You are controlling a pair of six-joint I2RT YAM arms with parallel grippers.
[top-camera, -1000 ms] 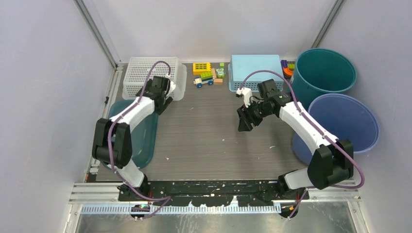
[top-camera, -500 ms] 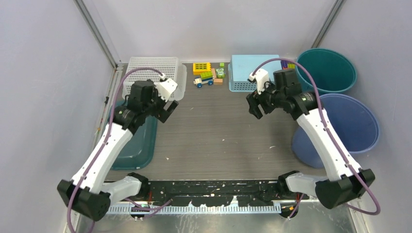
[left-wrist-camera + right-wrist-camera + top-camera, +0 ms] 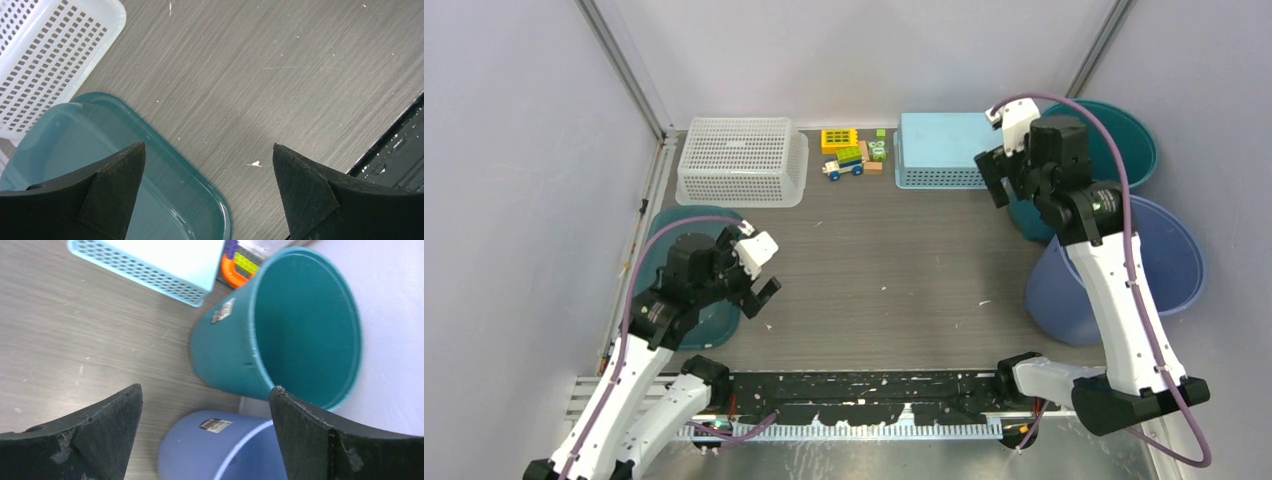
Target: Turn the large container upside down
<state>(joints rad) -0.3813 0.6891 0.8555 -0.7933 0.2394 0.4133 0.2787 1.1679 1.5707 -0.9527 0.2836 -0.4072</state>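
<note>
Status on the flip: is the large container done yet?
Looks done: the white basket sits base-up, rim down; the light blue basket looks inverted too. In hand: nothing. The left gripper hangs open by the teal tub, and the right gripper is open above the teal bucket. Left: if a bucket is the target, the teal bucket and the blue bucket both stand mouth-up.

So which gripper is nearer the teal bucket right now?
Right. The right gripper hangs at the rim of the teal bucket; the left gripper is across the table, above the teal tray.
</note>
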